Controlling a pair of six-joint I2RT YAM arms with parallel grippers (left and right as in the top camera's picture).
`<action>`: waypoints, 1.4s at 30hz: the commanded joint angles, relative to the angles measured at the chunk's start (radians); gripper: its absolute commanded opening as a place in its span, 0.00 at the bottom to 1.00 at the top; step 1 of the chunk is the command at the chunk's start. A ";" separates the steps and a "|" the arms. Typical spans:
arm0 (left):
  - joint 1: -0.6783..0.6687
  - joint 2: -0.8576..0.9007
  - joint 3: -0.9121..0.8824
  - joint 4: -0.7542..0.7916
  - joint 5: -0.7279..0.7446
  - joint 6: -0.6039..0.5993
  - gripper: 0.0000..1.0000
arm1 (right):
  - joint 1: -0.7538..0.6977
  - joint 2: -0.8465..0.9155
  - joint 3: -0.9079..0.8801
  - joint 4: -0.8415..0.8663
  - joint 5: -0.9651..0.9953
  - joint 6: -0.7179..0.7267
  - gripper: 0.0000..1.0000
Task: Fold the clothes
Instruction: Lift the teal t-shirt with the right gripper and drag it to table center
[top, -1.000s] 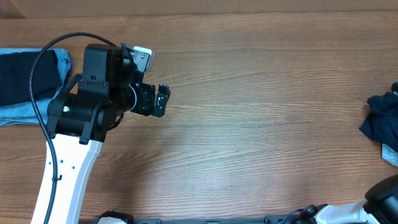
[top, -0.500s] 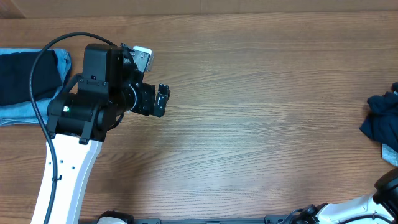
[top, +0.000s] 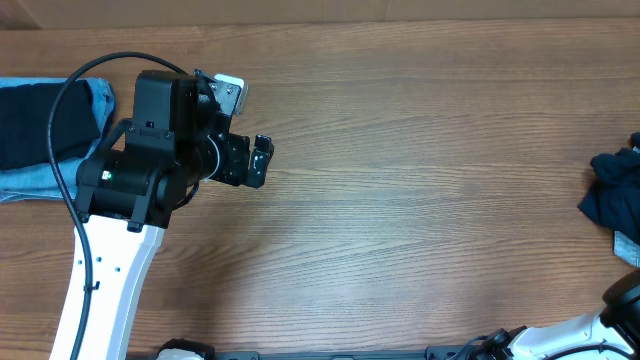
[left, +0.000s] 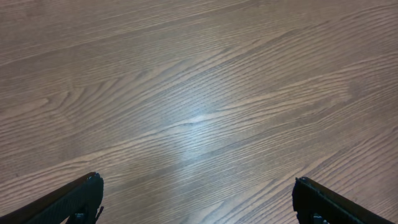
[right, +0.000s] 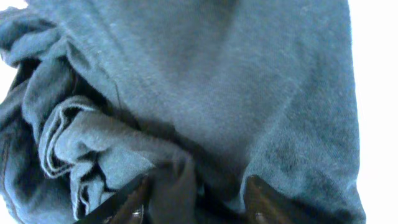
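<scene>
Clearly a fold of the clothes sits between the fingers of the right tool, grasped or not I cannot tell.

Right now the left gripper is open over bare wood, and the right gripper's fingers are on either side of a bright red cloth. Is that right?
Not quite. The cloth isn't red, it's blue. The right wrist view shows the right gripper with its fingers on either side of a fold of the blue cloth. The left gripper is open over the bare wood table, as you said.
</scene>
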 joint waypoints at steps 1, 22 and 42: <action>-0.001 -0.011 0.019 0.002 -0.010 0.022 1.00 | 0.003 0.005 -0.006 0.006 -0.016 -0.003 0.36; -0.001 -0.011 0.019 0.003 -0.010 0.022 1.00 | 0.436 -0.425 0.340 0.083 -0.736 -0.183 0.04; -0.001 -0.011 0.019 0.002 -0.010 0.022 1.00 | 0.953 -0.431 0.438 -0.070 -0.692 -0.576 0.04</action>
